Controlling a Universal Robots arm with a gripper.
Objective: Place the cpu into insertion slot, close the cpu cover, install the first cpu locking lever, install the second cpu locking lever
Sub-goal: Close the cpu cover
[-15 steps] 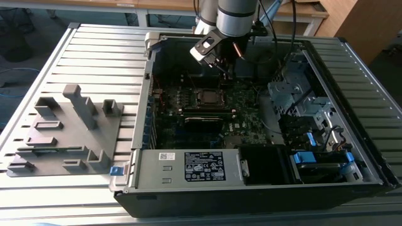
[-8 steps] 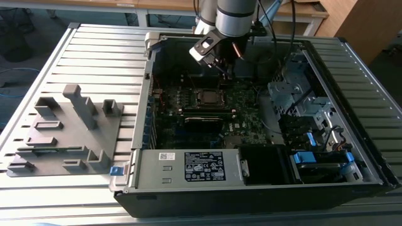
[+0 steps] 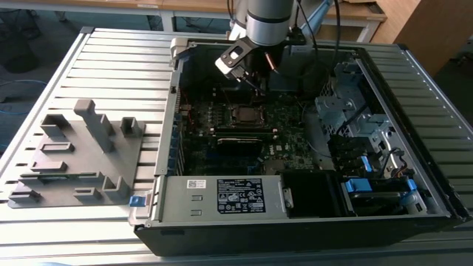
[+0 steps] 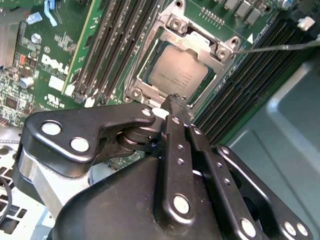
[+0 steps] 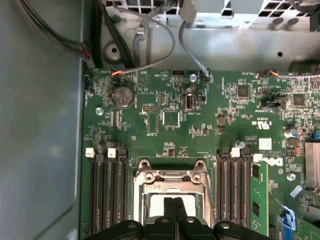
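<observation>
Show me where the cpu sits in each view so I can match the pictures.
Exterior view: the cpu is the grey square mid-motherboard, just past the tip of the hand.
Second wrist view: the cpu lies just beyond the hand's tip.
First wrist view: the cpu is a pale patch partly behind the hand.
Shared landmark: the cpu cover, the silver frame around it.

arm (image 3: 265, 22): silver-grey tube | tool (image 4: 176, 103): black linked bars, silver screw heads
</observation>
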